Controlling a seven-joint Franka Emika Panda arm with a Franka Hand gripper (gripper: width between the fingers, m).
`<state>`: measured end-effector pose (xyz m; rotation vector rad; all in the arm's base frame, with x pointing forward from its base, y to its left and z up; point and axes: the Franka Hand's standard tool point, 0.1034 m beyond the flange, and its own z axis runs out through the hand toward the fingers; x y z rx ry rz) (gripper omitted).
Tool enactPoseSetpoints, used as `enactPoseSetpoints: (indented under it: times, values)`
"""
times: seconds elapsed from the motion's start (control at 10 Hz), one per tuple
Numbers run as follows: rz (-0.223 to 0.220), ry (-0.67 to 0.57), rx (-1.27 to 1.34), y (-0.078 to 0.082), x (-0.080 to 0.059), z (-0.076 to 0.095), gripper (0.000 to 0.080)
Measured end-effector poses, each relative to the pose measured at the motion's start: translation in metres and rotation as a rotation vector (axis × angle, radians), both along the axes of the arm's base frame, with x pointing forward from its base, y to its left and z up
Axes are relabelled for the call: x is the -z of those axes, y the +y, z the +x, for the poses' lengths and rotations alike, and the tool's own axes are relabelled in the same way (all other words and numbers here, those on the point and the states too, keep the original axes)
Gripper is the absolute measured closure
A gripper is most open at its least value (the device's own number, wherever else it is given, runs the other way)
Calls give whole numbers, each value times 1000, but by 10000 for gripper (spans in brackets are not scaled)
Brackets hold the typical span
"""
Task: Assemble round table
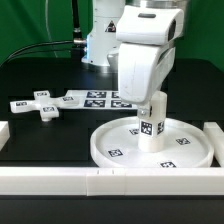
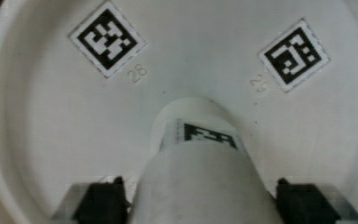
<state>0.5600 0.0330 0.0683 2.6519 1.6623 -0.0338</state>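
Both jaws seemingly snug around upright leg (image 1: 152, 122).

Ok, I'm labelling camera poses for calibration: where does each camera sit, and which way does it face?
Exterior view: sits off the arm, looks slightly down across the table at the disc and upright leg; the arm and gripper show.
Wrist view: on the wrist, looks down along the leg onto the disc; both fingers show.
Shared: leg and disc.
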Motion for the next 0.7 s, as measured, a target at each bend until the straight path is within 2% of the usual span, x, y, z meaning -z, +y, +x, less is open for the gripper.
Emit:
enactPoseSetpoints:
  times: [0.4,0.7]
  values:
    - [0,-5,284,1,0,0,390]
    - [26,1,611,2,0,-1,390]
